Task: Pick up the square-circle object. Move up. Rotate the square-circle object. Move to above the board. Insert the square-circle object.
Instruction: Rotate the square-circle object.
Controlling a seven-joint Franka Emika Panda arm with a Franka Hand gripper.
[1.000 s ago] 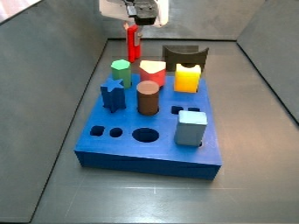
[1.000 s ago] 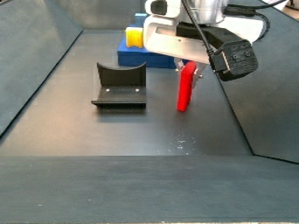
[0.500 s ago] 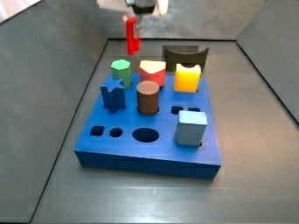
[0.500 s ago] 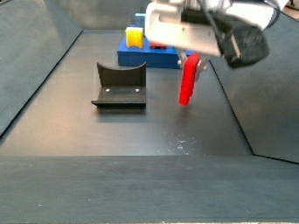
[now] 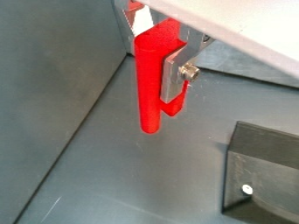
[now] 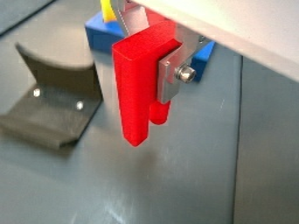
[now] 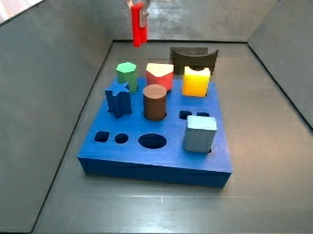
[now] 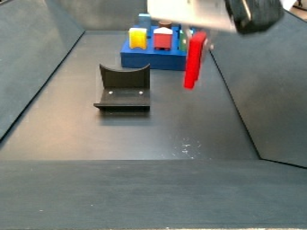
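Observation:
My gripper [image 5: 163,61] is shut on the square-circle object [image 5: 152,83], a bright red flat block that hangs upright from the silver fingers [image 6: 170,74], clear of the floor. It shows in both wrist views [image 6: 142,87] and in both side views [image 7: 138,24] [image 8: 192,61]. In a side view it hangs high, beyond the far end of the blue board [image 7: 128,151]. The board holds several pegs; its near end has a small square hole [image 7: 104,138], a small round hole [image 7: 123,140] and a large round hole [image 7: 152,142]. The gripper body is mostly cut off in a side view [image 7: 137,5].
The dark fixture [image 8: 122,88] stands on the floor near the held block and shows in both wrist views [image 6: 52,96]. On the board stand a brown cylinder [image 7: 156,101], a pale-topped red heart peg [image 7: 160,75], a yellow block [image 7: 197,82], a green peg [image 7: 126,73] and a pale block [image 7: 199,133]. Grey walls enclose the floor.
The gripper has risen with the red block in it; the block hangs higher above the floor than a second ago. Nothing else moved.

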